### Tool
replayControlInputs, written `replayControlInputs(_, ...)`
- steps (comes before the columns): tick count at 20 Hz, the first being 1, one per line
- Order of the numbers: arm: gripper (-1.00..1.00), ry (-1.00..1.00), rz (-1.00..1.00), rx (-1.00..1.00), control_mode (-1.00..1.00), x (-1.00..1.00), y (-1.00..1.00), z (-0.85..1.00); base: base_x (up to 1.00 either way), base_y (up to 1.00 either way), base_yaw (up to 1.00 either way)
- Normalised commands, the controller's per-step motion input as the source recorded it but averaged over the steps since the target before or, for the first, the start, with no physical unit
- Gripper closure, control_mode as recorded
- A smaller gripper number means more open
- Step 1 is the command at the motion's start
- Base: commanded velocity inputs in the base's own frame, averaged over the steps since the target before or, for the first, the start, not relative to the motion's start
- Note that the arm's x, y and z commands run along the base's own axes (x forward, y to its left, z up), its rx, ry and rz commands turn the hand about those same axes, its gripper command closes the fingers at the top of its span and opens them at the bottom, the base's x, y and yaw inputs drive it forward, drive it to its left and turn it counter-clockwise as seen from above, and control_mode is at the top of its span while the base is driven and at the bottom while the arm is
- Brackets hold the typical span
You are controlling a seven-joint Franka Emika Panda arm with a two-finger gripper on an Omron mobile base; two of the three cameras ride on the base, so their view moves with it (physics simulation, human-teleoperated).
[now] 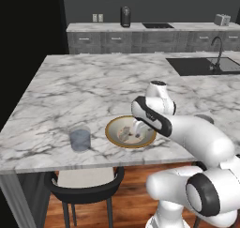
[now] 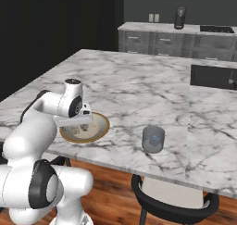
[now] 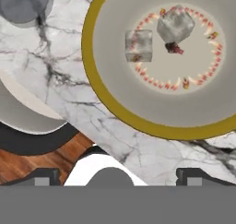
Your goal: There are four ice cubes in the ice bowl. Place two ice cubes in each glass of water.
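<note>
Golden-rimmed ice bowl [image 3: 99,85] holds two ice cubes [image 3: 138,45], unaligned, below the released pincer [image 3: 118,174]

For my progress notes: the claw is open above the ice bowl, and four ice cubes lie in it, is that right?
Not quite: the hand view shows two ice cubes in the ice bowl, not four. The claw is indeed open above it.
</note>
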Motion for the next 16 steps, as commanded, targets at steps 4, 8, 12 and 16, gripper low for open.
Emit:
replayControlInputs(4,-1.00,0.04,0.01,0.00,-1.00,0.24,0.45,-0.03,0.00,0.00,0.00)
replayControlInputs(8,-1.00,0.00,0.00,0.00,-1.00,0.22,0.18,-0.22,0.00,0.00,0.00)
replayControlInputs(12,-1.00,0.00,0.00,0.00,-1.00,0.22,0.09,-0.30,0.00,0.00,0.00)
replayControlInputs(16,-1.00,0.00,0.00,0.00,-1.00,0.21,0.01,-0.24,0.00,0.00,0.00)
